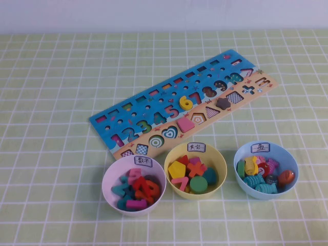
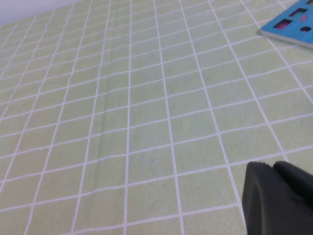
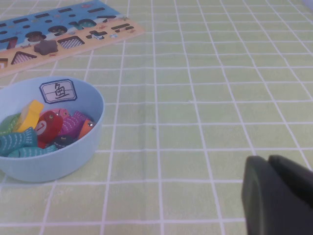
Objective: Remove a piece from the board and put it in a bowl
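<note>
The board [image 1: 154, 110] lies slantwise across the table's middle, blue above and tan below. The dark brown star piece [image 1: 223, 103] sits in the tan strip near the board's right end; it also shows in the right wrist view [image 3: 45, 47]. The pale yellow bowl [image 1: 219, 158] stands in front of the board, between two other bowls, holding several shapes. Neither arm shows in the high view. My left gripper [image 2: 272, 167] is shut and empty over bare cloth left of the board's corner [image 2: 288, 22]. My right gripper [image 3: 268, 162] is shut and empty, right of the blue bowl.
A lilac-pink bowl [image 1: 114, 172] of numbers stands left of the yellow bowl. A light blue bowl [image 1: 287, 154] of fish stands right of it, also in the right wrist view [image 3: 93, 98]. A pink trapezoid [image 1: 185, 124] and a yellow 6 [image 1: 185, 102] sit on the board. Green checked cloth covers the table.
</note>
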